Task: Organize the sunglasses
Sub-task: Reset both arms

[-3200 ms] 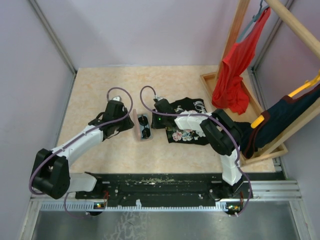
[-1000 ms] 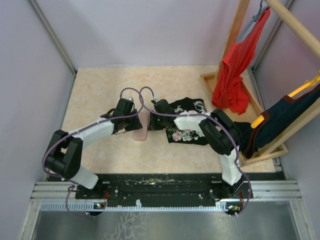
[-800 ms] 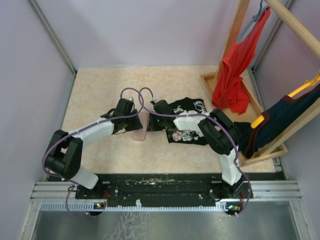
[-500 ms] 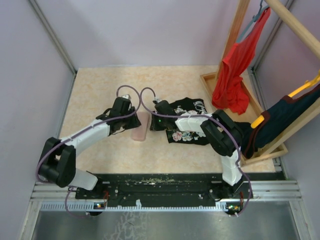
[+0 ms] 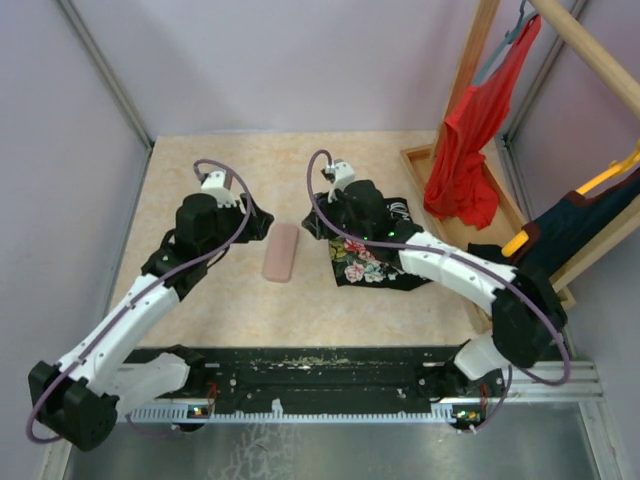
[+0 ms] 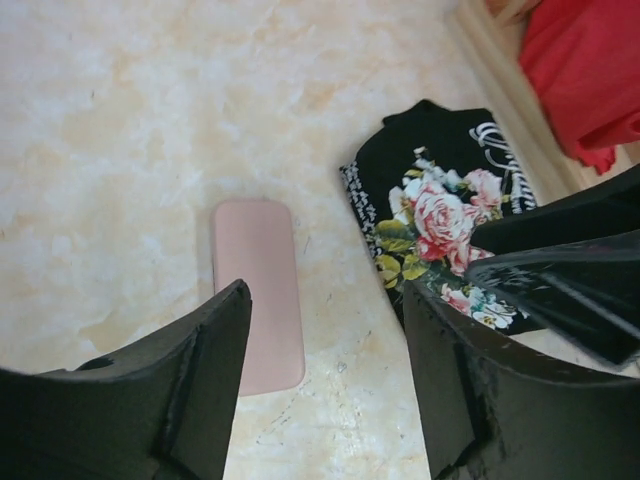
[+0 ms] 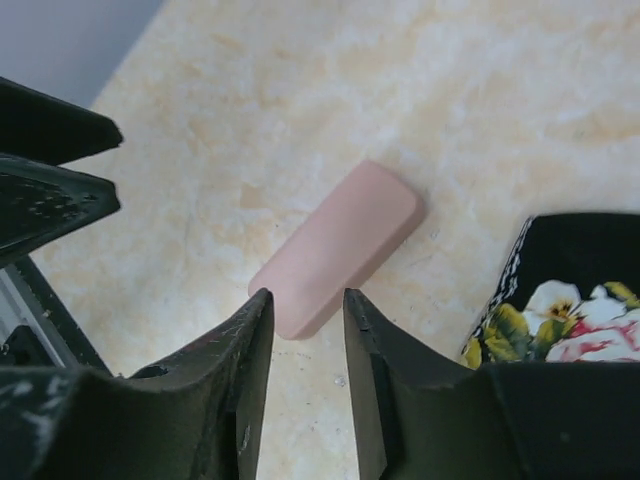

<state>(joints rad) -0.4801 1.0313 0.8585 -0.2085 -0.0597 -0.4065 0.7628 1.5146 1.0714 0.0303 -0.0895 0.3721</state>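
The sunglasses are out of view. A pink oblong case (image 5: pixel 281 252) lies shut on the beige table, also seen in the left wrist view (image 6: pixel 258 290) and the right wrist view (image 7: pixel 345 240). My left gripper (image 5: pixel 252 214) hovers up and to the left of the case. Its jaws (image 6: pixel 325 297) are wide open with nothing between them. My right gripper (image 5: pixel 322 222) hangs to the case's right, above the edge of the black cloth. It is open (image 7: pixel 306 298) with a narrower gap, empty, and raised beside the case's far end.
A black floral-print garment (image 5: pixel 375 255) lies flat right of the case. A wooden rack (image 5: pixel 470 70) at the right holds a red garment (image 5: pixel 465 150) and a dark blue one (image 5: pixel 560 240) on a yellow hanger. Pale lavender walls close in the table.
The case, open with the sunglasses inside in the oldest frame, is now shut. Both grippers have let go of it, opened, and pulled up and away to either side.
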